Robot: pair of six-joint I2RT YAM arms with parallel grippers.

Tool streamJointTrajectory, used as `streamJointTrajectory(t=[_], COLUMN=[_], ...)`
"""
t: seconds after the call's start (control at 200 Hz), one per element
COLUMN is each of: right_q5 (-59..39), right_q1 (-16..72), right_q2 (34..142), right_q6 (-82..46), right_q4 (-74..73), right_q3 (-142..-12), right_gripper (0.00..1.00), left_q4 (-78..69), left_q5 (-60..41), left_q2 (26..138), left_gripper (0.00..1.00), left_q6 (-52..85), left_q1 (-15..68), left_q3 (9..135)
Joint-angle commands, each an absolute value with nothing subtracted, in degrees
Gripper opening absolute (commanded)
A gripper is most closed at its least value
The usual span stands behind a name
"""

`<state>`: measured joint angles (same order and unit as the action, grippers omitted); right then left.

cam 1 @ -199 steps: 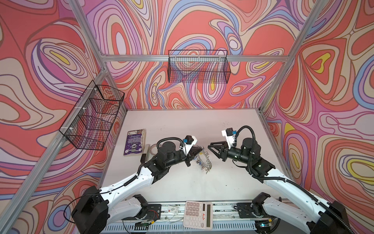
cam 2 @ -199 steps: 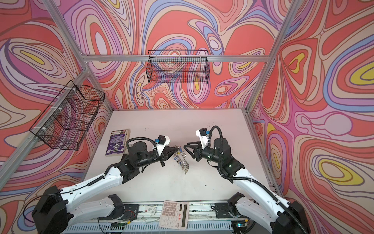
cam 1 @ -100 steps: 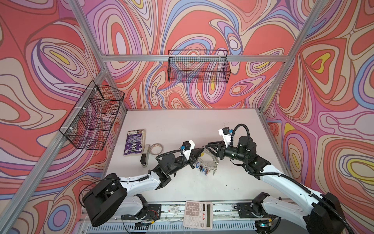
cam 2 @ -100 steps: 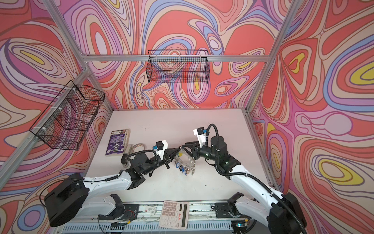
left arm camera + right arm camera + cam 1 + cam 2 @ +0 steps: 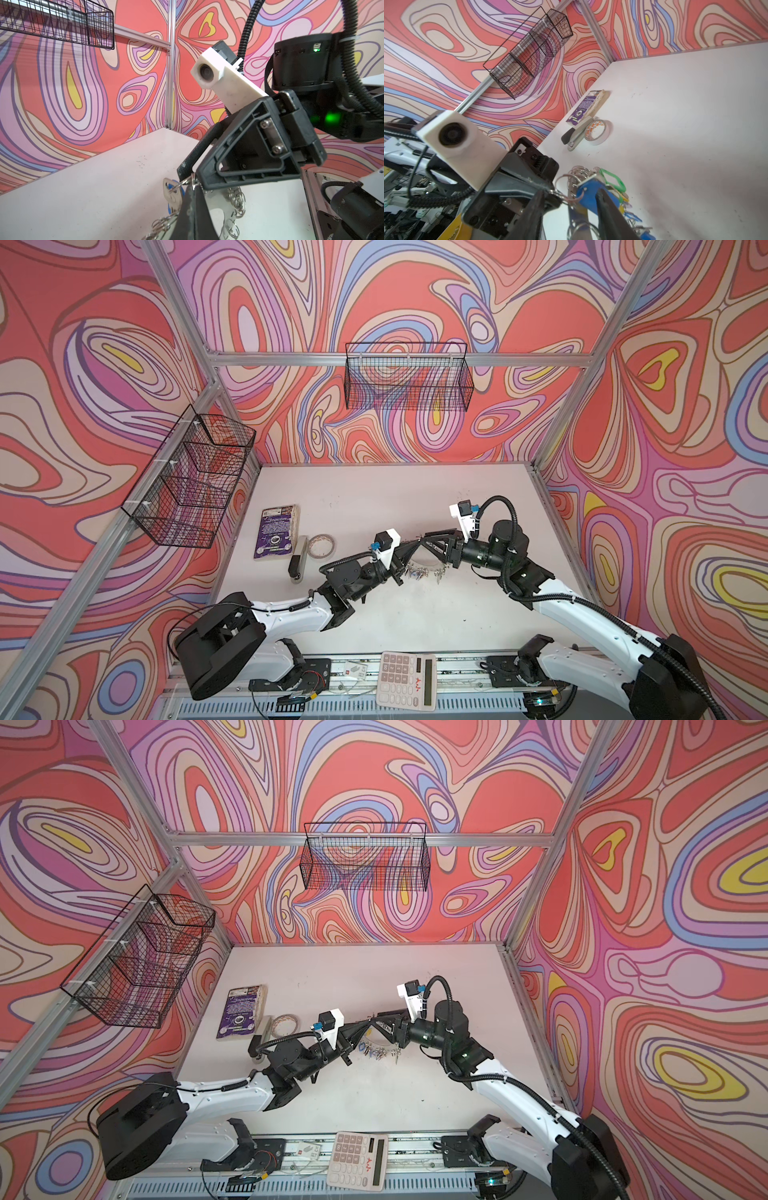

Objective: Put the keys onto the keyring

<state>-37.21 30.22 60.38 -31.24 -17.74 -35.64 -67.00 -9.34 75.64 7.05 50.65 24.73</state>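
Here, two grippers meet tip to tip at the keyring, above the middle of the white tabletop (image 5: 374, 497).
The left gripper (image 5: 550, 190) has its jaws pressed together, pinching a small split ring that carries a small silver key (image 5: 171, 192). The right gripper (image 5: 570, 190) faces it with jaws spread, and an oblong blue plastic tag (image 5: 588, 196) lies between them, against one finger. The large flat grey metal keyring (image 5: 217, 209) stands tilted between both grippers, its rim hung with small split rings. In both top views the other keys (image 5: 422, 573) fan out below it, and in the right wrist view a green plastic tag (image 5: 612, 178) shows among them. The keyring is held clear of the tabletop. Well apart on the left lie a purple book (image 5: 276, 533), a grey stapler (image 5: 299, 558) and a translucent tape roll (image 5: 321, 546).
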Motion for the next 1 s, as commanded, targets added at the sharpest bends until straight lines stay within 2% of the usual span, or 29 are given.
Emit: streamJointTrajectory(t=[0.0,0.18,0.29,0.481,0.746,0.997], right_q5=[-41.9,-38.2,-33.3,-31.9,-37.0,-34.9], right_q1=[30.6,27.5,27.0,26.9,27.7,32.3], right_q2=[60.0,55.1,54.5,57.7,62.7,64.8], right_q6=[-34.6,-35.1,-34.7,-35.9,-39.7,-41.1], right_q4=[-21.6,-19.4,-15.6,-14.8,-20.9,-23.2], right_q3=[-36.4,-36.9,-38.3,-38.3,-36.1,-32.9], right_gripper=[0.43,0.44,0.27,0.09,0.05,0.02], left_q4=[-75.3,-75.3,-75.3,-75.3,-75.4,-75.3], left_q5=[-9.8,-9.0,-9.7,-10.7,-10.8,-9.7], left_q2=[75.8,75.4,75.2,74.7,74.6,75.7], left_gripper=[0.00,0.00,0.00,0.00,0.00,0.00], left_q6=[6.4,6.6,7.4,7.3,6.8,6.0], left_q1=[51.1,51.1,51.1,51.1,51.2,51.3], left_q3=[26.7,26.4,26.5,26.6,27.1,28.0])
